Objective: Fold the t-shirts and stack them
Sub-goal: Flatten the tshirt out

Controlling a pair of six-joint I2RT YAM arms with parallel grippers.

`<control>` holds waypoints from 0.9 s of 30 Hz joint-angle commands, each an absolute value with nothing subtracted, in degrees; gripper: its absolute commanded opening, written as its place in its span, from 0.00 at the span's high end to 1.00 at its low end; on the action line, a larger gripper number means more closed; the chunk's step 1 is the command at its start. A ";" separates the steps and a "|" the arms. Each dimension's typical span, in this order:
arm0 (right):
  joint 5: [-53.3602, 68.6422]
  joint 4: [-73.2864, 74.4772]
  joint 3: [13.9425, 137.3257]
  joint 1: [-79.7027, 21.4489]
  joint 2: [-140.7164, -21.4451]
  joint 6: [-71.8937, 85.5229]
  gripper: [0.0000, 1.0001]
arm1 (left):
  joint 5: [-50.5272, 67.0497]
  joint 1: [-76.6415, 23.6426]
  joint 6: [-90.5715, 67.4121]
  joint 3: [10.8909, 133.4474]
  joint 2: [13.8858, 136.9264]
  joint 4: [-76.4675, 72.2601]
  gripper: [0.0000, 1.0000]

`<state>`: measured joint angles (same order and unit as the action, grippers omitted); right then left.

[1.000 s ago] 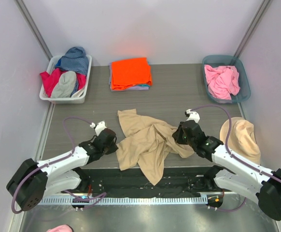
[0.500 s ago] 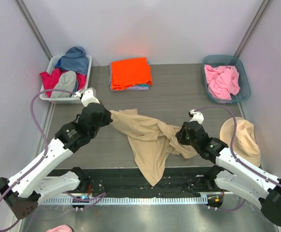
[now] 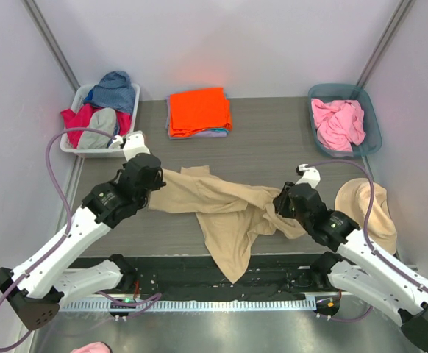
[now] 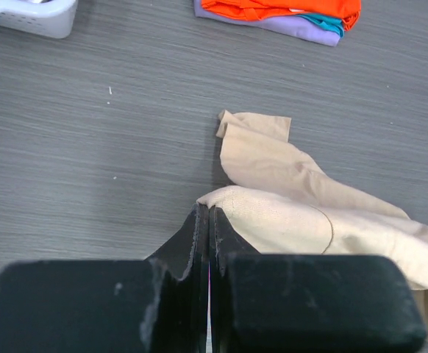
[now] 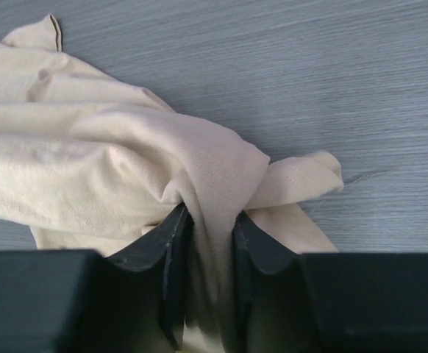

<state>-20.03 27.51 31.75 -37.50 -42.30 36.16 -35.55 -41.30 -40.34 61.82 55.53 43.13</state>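
A tan t-shirt (image 3: 225, 209) lies crumpled and stretched across the middle of the table. My left gripper (image 3: 154, 187) is shut on its left edge (image 4: 273, 217), pinching a thin fold. My right gripper (image 3: 282, 208) is partly open around a bunched fold at its right side (image 5: 207, 184). The shirt hangs taut between both grippers, with a flap trailing toward the near edge. A folded orange t-shirt (image 3: 198, 110) tops a stack with a lavender one (image 4: 295, 28) at the back centre. A pink t-shirt (image 3: 337, 123) lies heaped in a blue bin.
A white basket (image 3: 78, 143) at the back left holds red, blue and grey cloth. The blue bin (image 3: 372, 125) stands at the back right. A tan hat-like item (image 3: 368, 209) lies at the right edge. Grey walls close in both sides.
My left gripper, shut on the tan shirt's left edge, swung up and back-left, pulling the shirt out flatter and wider. My right gripper shifted slightly right, opening slightly.
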 commanded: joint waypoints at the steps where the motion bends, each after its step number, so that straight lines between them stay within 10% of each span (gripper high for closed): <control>1: -24.08 29.18 35.68 -37.35 -40.34 36.56 0.62 | -38.94 -41.40 -38.67 63.99 55.63 43.50 1.00; 9: -25.40 30.67 37.18 -37.35 -38.50 37.26 0.27 | -39.90 -41.31 -39.02 62.49 54.41 43.51 1.00; 27: -14.42 30.59 30.33 -37.44 -44.82 47.54 0.38 | -39.99 -41.13 -37.09 63.28 55.81 42.98 1.00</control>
<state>-16.91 31.29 33.41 -37.50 -44.16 42.41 -38.33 -41.28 -38.17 62.11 55.79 44.45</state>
